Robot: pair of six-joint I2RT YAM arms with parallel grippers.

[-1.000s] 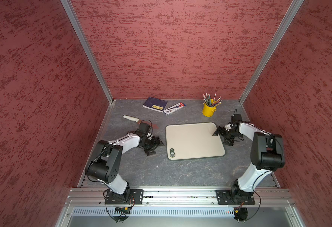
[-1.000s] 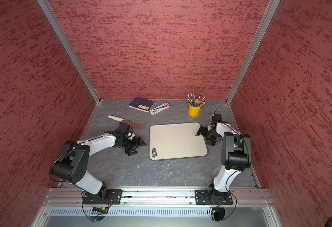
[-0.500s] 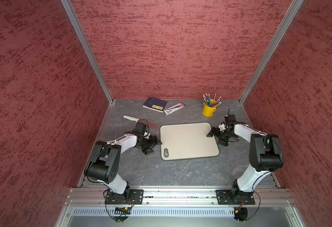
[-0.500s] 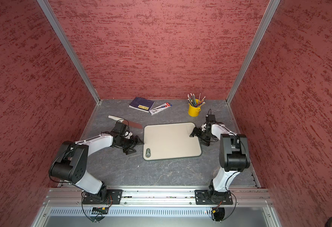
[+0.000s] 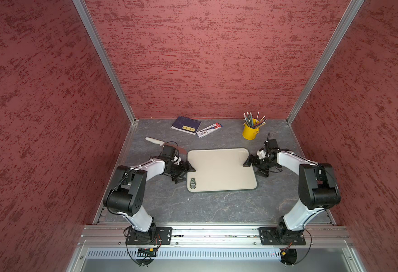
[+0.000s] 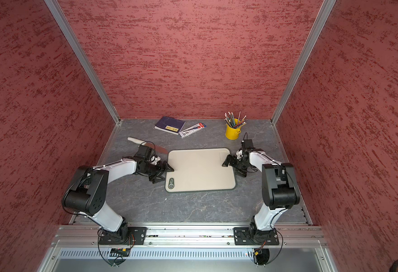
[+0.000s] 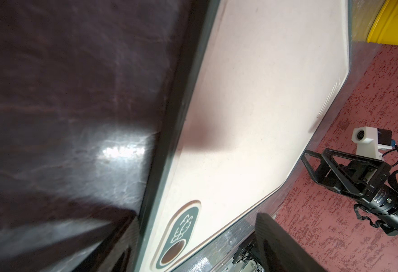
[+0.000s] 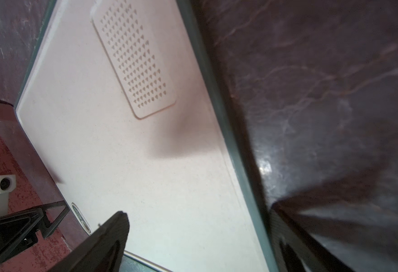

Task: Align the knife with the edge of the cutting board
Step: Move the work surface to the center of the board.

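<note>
Knife, off-white plastic handle and broad shiny blade (image 5: 155,140), lies flat on the grey stone-look tabletop (image 5: 216,207); nothing holds it. Left gripper (image 5: 185,175): jaws spread wide and empty, straddling one short edge of the beige rounded-corner cutting board with dark grey rim (image 5: 221,169). One finger is over the board and one over the table; the left wrist view shows the same. Contact with the board: cannot tell. Right gripper (image 5: 253,170): jaws spread likewise, empty, straddling the opposite short edge.

Outward from the left jaws, the knife sits just beyond the left wrist, blade partly hidden by the wrist camera. Its tip points toward the board's far left corner, near it, slanted to both edges, so it is not aligned yet.

Handling, my read: rigid and fairly light. The blade is thin, flush to the table, slick and sharp, so a poor pinch. The handle is thicker and a better hold; take it mid-handle across its width, or nudge it round. It may skid on the smooth top.

Further back are a dark blue booklet (image 5: 186,124) and a yellow cup of pencils (image 5: 251,131), both well apart.
</note>
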